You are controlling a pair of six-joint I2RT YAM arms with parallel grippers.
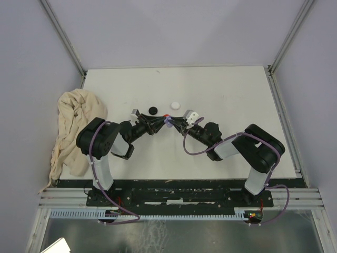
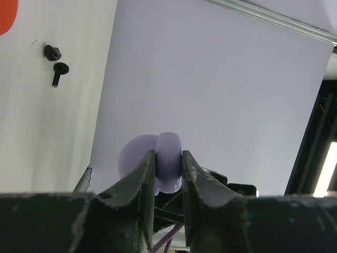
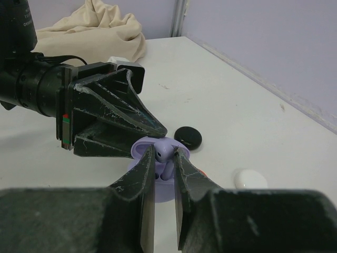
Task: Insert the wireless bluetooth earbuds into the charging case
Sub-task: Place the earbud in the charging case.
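Observation:
My left gripper [image 1: 164, 122] is shut on the open lilac charging case [image 2: 169, 153] and holds it at the table's middle; the left wrist view shows its jaws pinching the case's edge. My right gripper [image 1: 174, 120] is shut on a lilac earbud [image 3: 162, 153] and holds it stem down inside the case [image 3: 137, 148], whose lid stands behind it. Whether the stem is seated in a socket I cannot tell. Two black earbuds [image 2: 57, 60] lie loose on the table in the left wrist view.
A black disc [image 1: 152, 110], a white disc [image 1: 175, 104] and a red disc [image 1: 166, 114] lie just beyond the grippers. A crumpled cream cloth [image 1: 73, 132] covers the table's left edge. Walls stand close on three sides.

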